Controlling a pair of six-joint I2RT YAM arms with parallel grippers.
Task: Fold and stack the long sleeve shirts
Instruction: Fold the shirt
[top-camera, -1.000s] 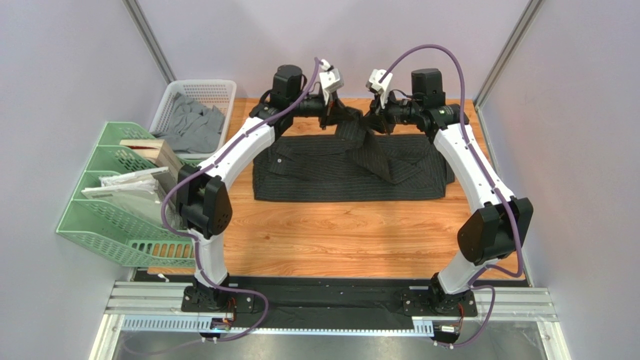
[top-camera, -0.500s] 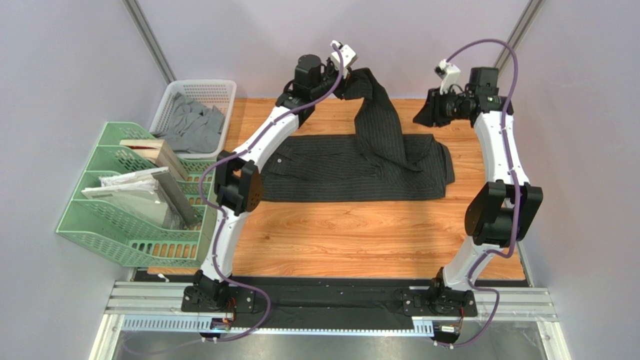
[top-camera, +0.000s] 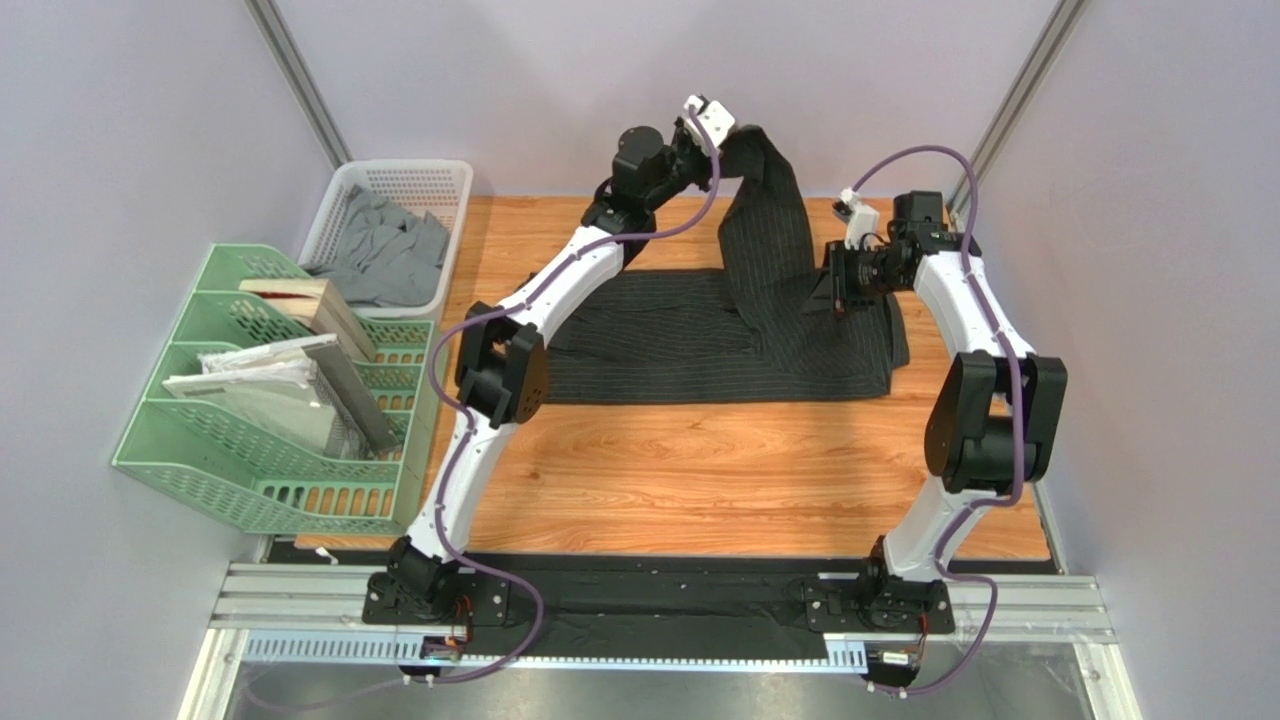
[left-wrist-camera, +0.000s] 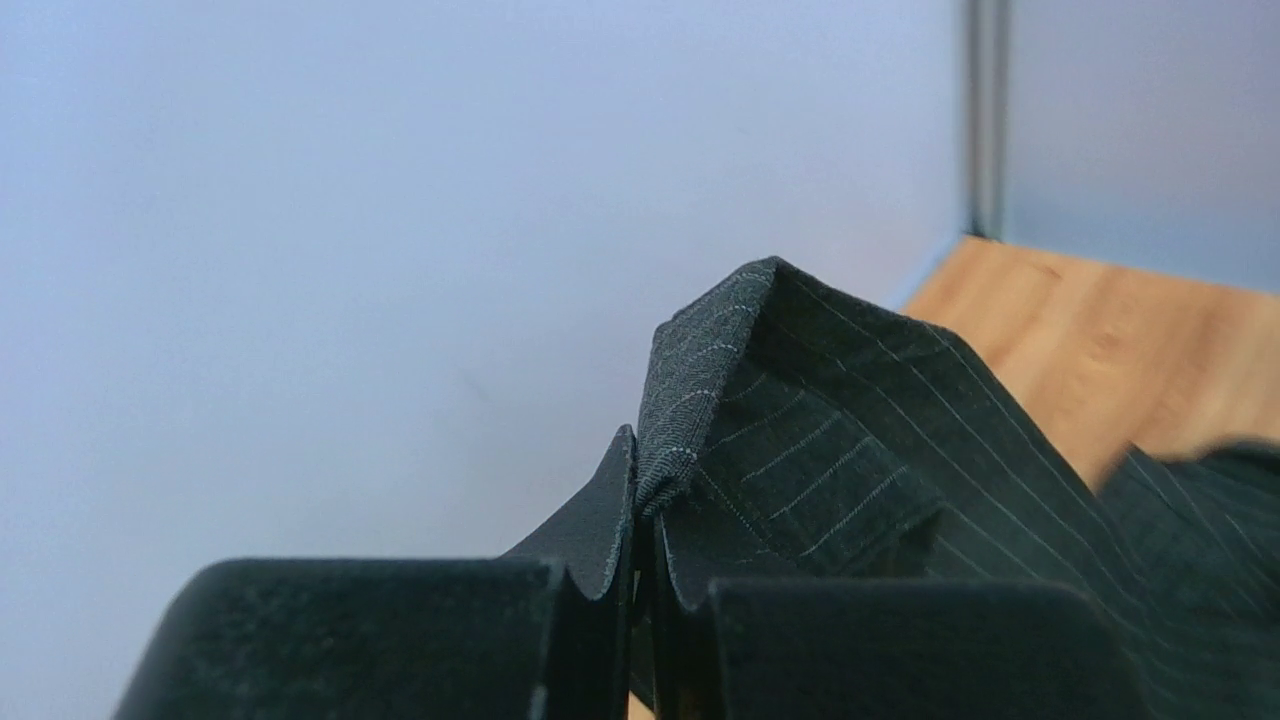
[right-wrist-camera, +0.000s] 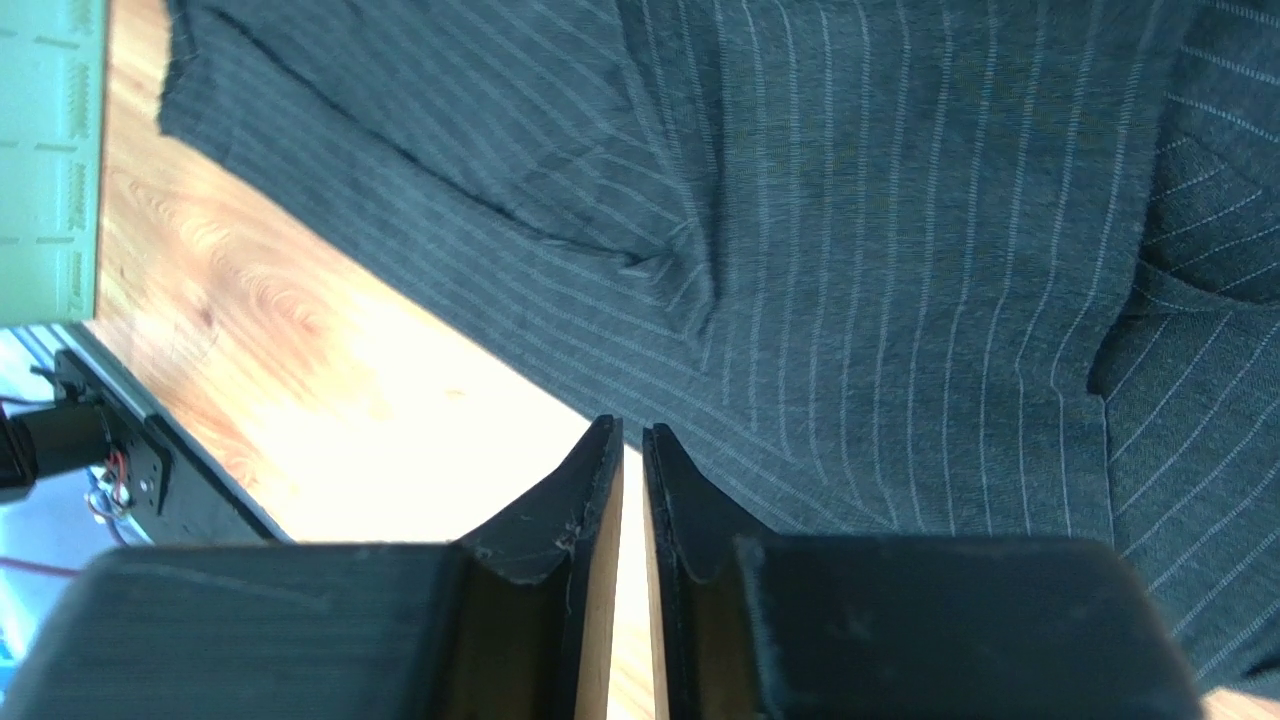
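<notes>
The long sleeve shirt (top-camera: 661, 353), charcoal with pale pinstripes, lies spread across the far half of the table. My left gripper (top-camera: 727, 138) is raised high at the back and is shut on the end of one sleeve (top-camera: 766, 225), which hangs stretched down to the shirt body. In the left wrist view the gripper (left-wrist-camera: 643, 510) pinches the sleeve's folded edge (left-wrist-camera: 706, 375). My right gripper (top-camera: 831, 288) hovers over the shirt's right part. In the right wrist view the gripper (right-wrist-camera: 631, 450) has its jaws together and empty above the striped fabric (right-wrist-camera: 872, 225).
A white basket (top-camera: 349, 188) holding a grey garment (top-camera: 388, 252) stands at the back left. A green file rack (top-camera: 226, 450) with books and papers sits along the left edge. Bare wood (top-camera: 721, 465) fills the table's near half. Walls close in on three sides.
My left gripper has carried the sleeve toward the back. My right gripper let go of the fabric, swung out to the right, and has come back down over the shirt.
</notes>
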